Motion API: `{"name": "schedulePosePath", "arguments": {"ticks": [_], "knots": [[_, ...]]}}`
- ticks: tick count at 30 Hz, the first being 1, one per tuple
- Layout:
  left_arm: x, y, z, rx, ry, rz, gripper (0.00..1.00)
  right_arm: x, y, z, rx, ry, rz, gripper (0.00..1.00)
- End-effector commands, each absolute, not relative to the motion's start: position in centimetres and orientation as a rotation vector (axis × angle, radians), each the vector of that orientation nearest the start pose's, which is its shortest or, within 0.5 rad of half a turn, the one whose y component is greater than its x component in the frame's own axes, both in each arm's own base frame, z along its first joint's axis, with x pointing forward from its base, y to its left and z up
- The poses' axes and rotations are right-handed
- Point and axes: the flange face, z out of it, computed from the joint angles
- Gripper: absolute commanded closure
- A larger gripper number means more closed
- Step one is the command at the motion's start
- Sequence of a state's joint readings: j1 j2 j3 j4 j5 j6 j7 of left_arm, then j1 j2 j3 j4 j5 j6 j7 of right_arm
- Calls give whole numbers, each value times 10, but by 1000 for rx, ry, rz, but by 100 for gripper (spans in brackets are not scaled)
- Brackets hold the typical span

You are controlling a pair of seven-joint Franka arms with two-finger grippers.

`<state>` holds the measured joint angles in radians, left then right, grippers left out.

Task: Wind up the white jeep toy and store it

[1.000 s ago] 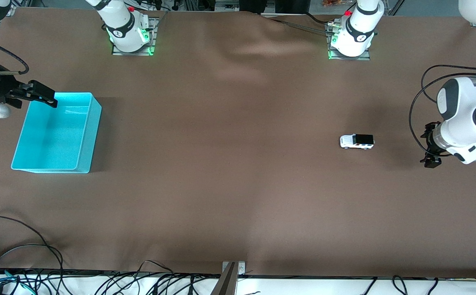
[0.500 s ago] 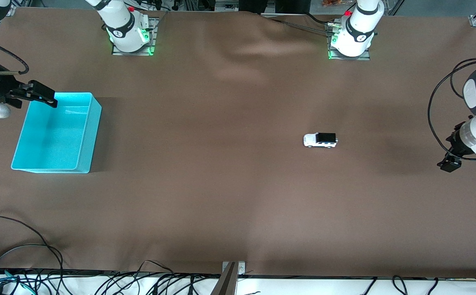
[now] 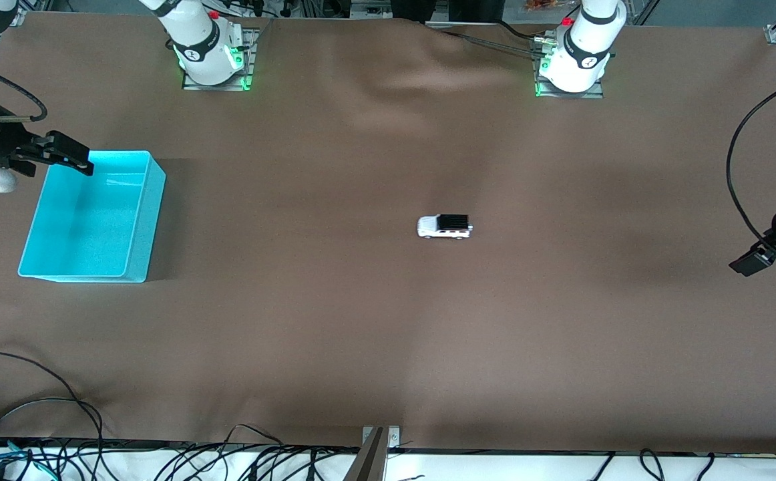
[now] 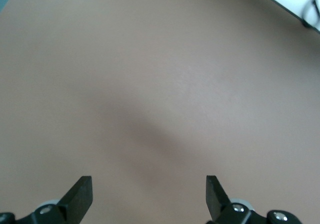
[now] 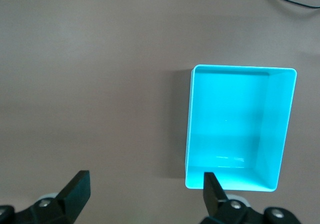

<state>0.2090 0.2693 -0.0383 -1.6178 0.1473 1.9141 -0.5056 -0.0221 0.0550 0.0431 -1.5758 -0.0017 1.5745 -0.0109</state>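
One white jeep toy point(image 3: 445, 226) appears only in front view; cyan bin point(image 5: 239, 129) empty; left gripper point(image 4: 149, 196) and right gripper point(image 5: 145, 191) spread.

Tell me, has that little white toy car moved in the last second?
Yes. The white jeep toy has rolled across the brown table toward the cyan bin at the right arm's end, and now sits near the table's middle, untouched.
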Motion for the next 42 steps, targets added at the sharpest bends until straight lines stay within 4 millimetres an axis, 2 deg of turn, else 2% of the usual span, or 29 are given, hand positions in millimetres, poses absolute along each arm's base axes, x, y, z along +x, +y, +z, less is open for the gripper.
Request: {"name": "schedulePosePath", "arguments": {"ticks": [1, 5, 8, 12, 16, 20, 31, 35, 42], "knots": [[635, 121, 505, -2964, -656, -31, 0, 570, 11, 598, -3122, -62, 88, 0], [636, 115, 515, -2984, -570, -28, 0, 570, 11, 598, -3122, -64, 88, 0], [637, 107, 517, -3027, -574, -30, 0, 570, 11, 598, -3122, -64, 88, 0], [639, 104, 535, -3065, -576, -57, 0, 570, 11, 598, -3122, -62, 88, 0], [640, 91, 542, -3107, -359, -58, 0, 570, 11, 598, -3122, -62, 88, 0], [639, 87, 542, -3143, -213, -33, 0, 570, 11, 598, -3122, -62, 88, 0], [636, 79, 544, -3195, -187, -12, 0, 570, 11, 598, -3122, -64, 91, 0], [632, 74, 552, -3198, -78, -22, 0, 570, 11, 598, -3122, -62, 93, 0], [631, 71, 549, -3189, -31, -9, 0, 570, 11, 598, -3122, -60, 93, 0]]}}
